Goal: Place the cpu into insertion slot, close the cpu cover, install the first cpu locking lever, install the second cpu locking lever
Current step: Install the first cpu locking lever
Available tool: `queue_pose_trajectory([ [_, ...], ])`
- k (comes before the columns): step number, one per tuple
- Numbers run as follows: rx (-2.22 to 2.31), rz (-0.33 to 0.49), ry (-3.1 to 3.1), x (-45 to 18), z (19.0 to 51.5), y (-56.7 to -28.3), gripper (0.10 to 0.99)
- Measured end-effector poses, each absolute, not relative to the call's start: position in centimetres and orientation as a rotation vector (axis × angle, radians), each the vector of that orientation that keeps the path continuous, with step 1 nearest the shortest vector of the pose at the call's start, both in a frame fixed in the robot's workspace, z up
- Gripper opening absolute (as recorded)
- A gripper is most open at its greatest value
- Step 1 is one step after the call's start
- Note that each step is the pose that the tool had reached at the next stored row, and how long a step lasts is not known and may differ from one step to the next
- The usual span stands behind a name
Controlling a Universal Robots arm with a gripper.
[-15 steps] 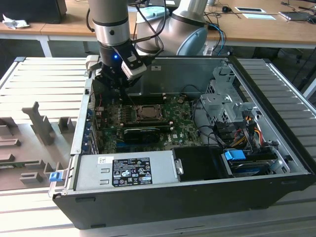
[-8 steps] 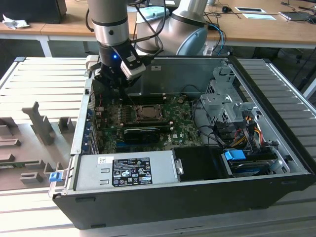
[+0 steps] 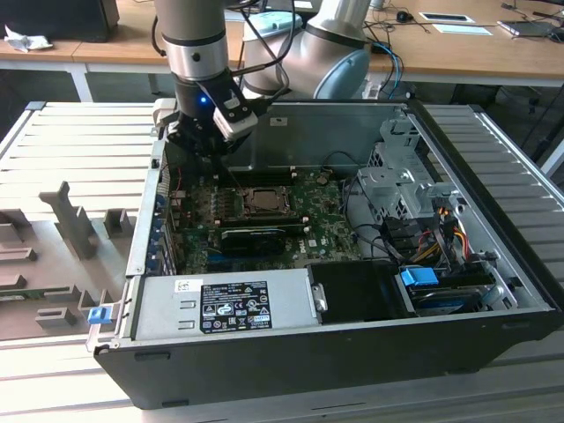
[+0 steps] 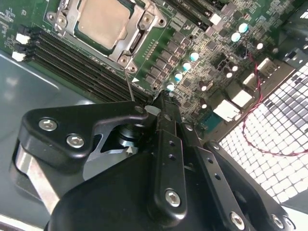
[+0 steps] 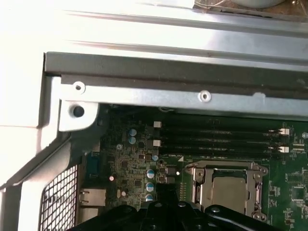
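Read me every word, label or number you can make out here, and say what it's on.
Nothing can be read.
On the grey power supply, white sticker: print too small.
Beside it, black label: white print blurred.
On the motherboard, lettering in the second wrist view: too small.

The robot arm (image 3: 189,35) is built of smooth silver-grey metal tubes, with a dark grey band near the wrist. Its bulky rounded joint housing (image 3: 328,53) carries a pale blue round cap (image 3: 342,81). Black cables (image 3: 264,40) loop loosely beside the tubes. A small blue light (image 3: 204,99) glows on the black wrist section, next to a white and grey box-shaped module (image 3: 234,116). The matte black pincer (image 4: 161,106) has angular plates and bars pinned with silver hex-socket screws (image 4: 76,140), plus a bare steel strip (image 4: 33,175).
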State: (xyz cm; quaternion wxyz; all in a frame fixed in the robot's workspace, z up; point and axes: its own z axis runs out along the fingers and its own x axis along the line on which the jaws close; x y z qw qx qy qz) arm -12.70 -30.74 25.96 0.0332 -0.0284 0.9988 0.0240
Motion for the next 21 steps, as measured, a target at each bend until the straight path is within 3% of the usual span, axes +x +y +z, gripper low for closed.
queue_pose_trajectory([
  [21,-0.087,0.074,3.073,-10.9,25.5,-29.5,0.106],
])
